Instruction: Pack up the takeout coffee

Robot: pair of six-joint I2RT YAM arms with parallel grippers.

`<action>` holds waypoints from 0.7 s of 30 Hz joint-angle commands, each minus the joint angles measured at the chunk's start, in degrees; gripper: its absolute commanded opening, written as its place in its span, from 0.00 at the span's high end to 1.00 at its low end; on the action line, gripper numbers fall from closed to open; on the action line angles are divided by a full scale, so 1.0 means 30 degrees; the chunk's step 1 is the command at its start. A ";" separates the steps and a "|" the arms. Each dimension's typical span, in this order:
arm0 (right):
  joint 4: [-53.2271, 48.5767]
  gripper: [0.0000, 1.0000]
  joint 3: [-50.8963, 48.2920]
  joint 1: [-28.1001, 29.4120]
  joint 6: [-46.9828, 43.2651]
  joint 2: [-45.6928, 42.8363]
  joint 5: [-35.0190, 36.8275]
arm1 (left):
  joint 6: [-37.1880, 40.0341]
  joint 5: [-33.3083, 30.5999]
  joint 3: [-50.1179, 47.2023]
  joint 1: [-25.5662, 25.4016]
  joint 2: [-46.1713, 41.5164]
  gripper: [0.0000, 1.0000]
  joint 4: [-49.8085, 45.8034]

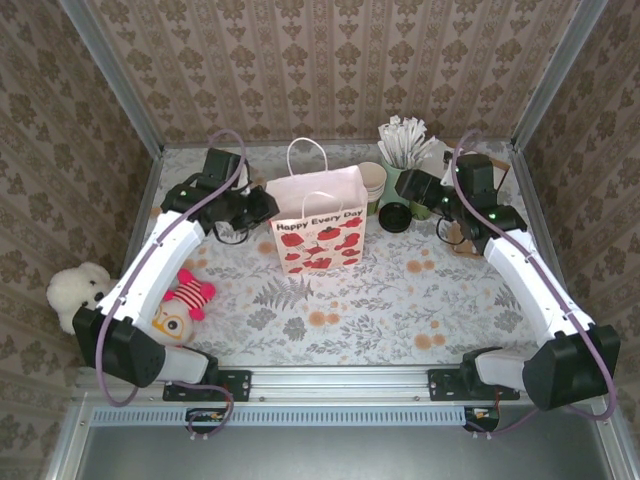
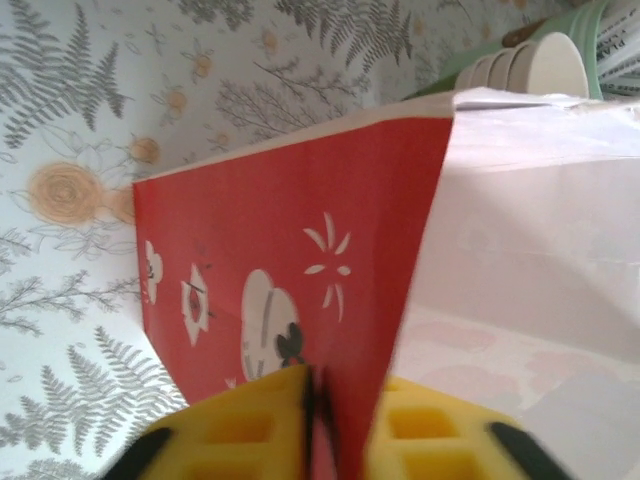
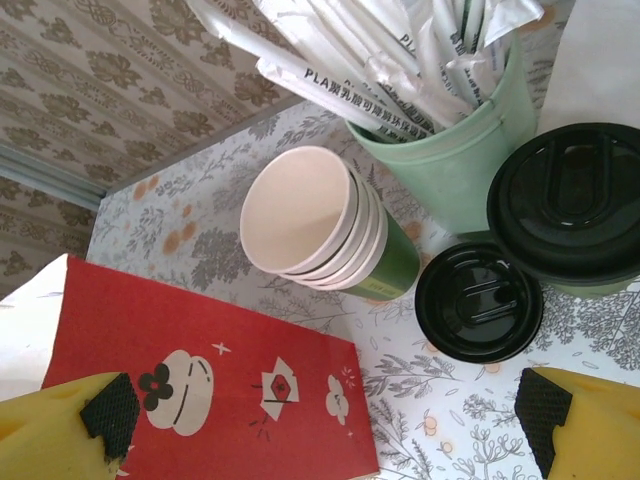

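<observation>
**Left gripper [image 2: 342, 420] narrow, right gripper [image 3: 328, 412] wide**

Left gripper's yellow fingers [image 2: 240, 430] sit close together with just a slim gap between them. The red side panel of the white-and-red paper gift bag with loop handles [image 1: 318, 225] runs right into that gap. Honestly can't tell whether the pads are actually pressing the paper or just flanking it. Right gripper is spread wide with nothing between its fingers, hanging over the cup cluster at the bag's right side.

Readable stuff: the bag's front says "Happy Every Day" in black above a bunch of red blobs. The white paper-wrapped stirrers [image 3: 370, 50] have "PLA" printed on the wrappers, followed by small characters I can't make out.

Containers: those stirrers are crammed upright in the tall mint-green cup [image 3: 450, 165]. Just beside it is the stack of cream paper cups with dark green outsides [image 3: 310, 215], and the top one is empty. The small dark green takeout coffee cup with a black lid [image 3: 480, 300] stands on the flower-printed tabletop [image 1: 400, 300], outside the bag, near its right corner. Its lid is on. A loose black lid lies just beside it, below the mint cup.

Off to the left edge there's a fluffy white plush toy [image 1: 78, 290] and a red-and-pink striped plush [image 1: 185, 298].
</observation>
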 commanded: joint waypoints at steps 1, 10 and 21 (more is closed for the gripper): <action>-0.0916 0.00 0.1019 0.0190 -0.0334 0.0235 -0.0313 | 0.0255 0.1114 0.0419 -0.0134 0.0143 0.72 0.0286; -0.1586 0.00 0.1345 0.0402 -0.0040 -0.0205 0.0019 | 0.1102 0.4011 -0.0466 -0.0169 0.0094 0.32 0.3259; -0.5057 0.00 0.0200 -0.0969 -0.0479 -0.1411 0.4253 | 0.3472 0.3560 -0.2585 0.0447 -0.1712 0.00 0.6037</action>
